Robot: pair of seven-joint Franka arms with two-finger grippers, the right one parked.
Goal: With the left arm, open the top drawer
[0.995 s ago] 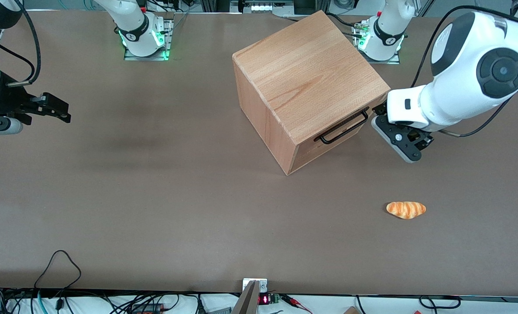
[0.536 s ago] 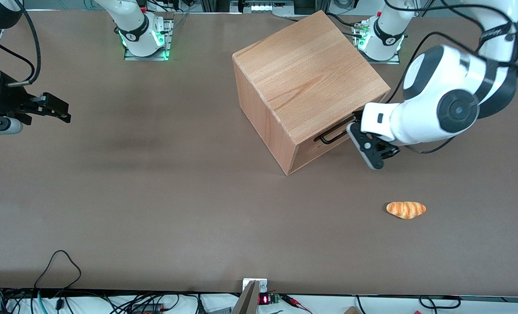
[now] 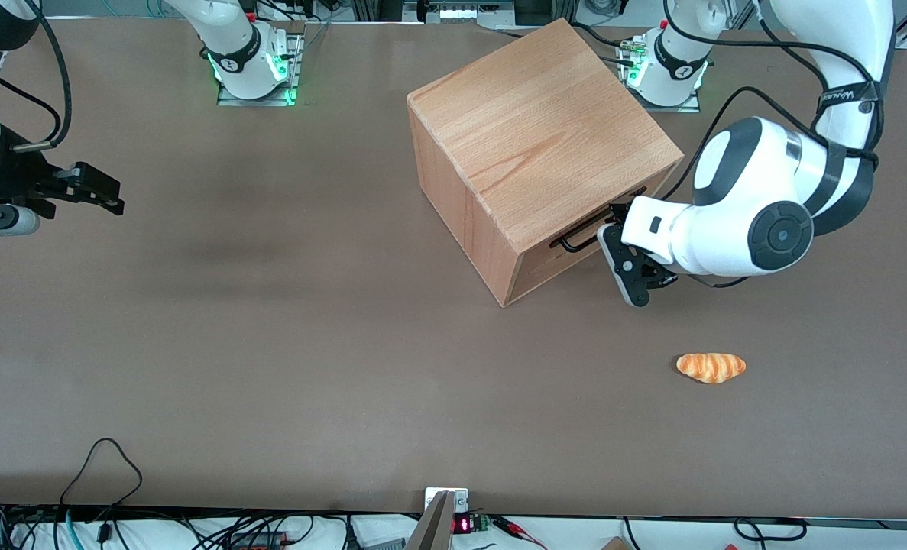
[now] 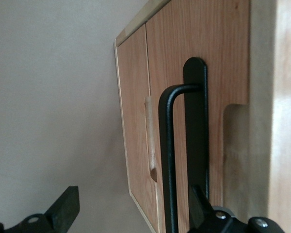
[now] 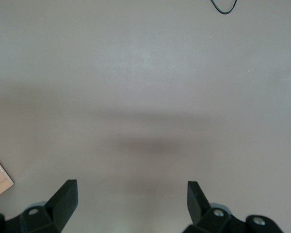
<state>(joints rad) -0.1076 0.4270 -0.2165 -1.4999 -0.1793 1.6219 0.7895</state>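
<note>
The beech cabinet [image 3: 529, 130] stands on the brown table, its front turned toward the working arm's end. The top drawer [image 4: 228, 58] is flush with the cabinet front, and its black bar handle [image 3: 579, 235] runs along it just under the cabinet's top edge. My left arm [image 3: 751, 221] reaches in high in front of the drawer. Its gripper [image 3: 620, 248] is open at the handle's end nearer the working arm. In the left wrist view the handle bar [image 4: 168, 145] runs between the two fingers of the gripper [image 4: 131, 201], close to one fingertip [image 4: 198, 201], without being clamped.
An orange croissant [image 3: 711, 367] lies on the table nearer the front camera than the gripper. A lower drawer front [image 4: 133, 121] sits beneath the top one. Two arm bases [image 3: 671, 65] stand at the table's back edge.
The left arm swung in from beside the cabinet's corner and lowered. Its gripper moved along the drawer front to the handle, which now lies between the fingers.
</note>
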